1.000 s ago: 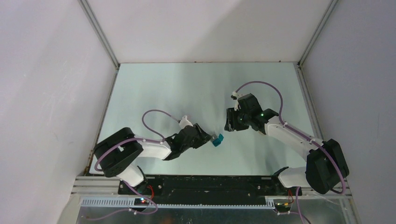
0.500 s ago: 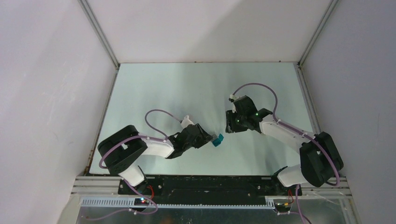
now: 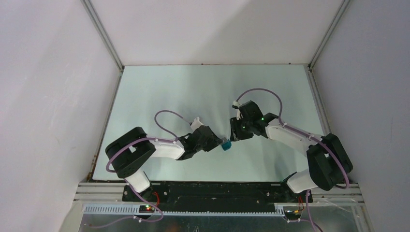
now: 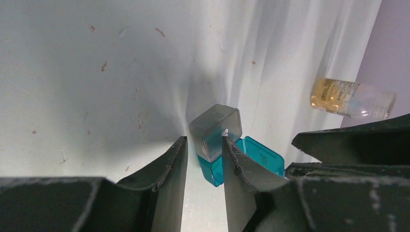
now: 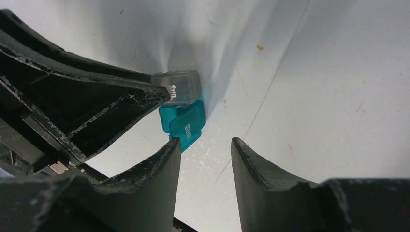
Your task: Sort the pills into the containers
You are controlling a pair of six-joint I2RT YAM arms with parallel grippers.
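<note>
Left pincer [image 4: 204,141] flanks the container [image 4: 216,126] amid the table [image 3: 193,87]; right pincer [image 5: 205,141] gapes beside.

Soft, even light from above fills the space between the white walls [image 3: 48,96]. The pale table [image 3: 193,92] is bright, with faint streaks of sheen toward the far side and only weak shadows. In the wrist views the tabletop is sharp and crossed by grey shadow bands. The dark fingers [image 4: 164,183] near the lens look grainy, and a far bottle [image 4: 350,99] is slightly blurred.
</note>
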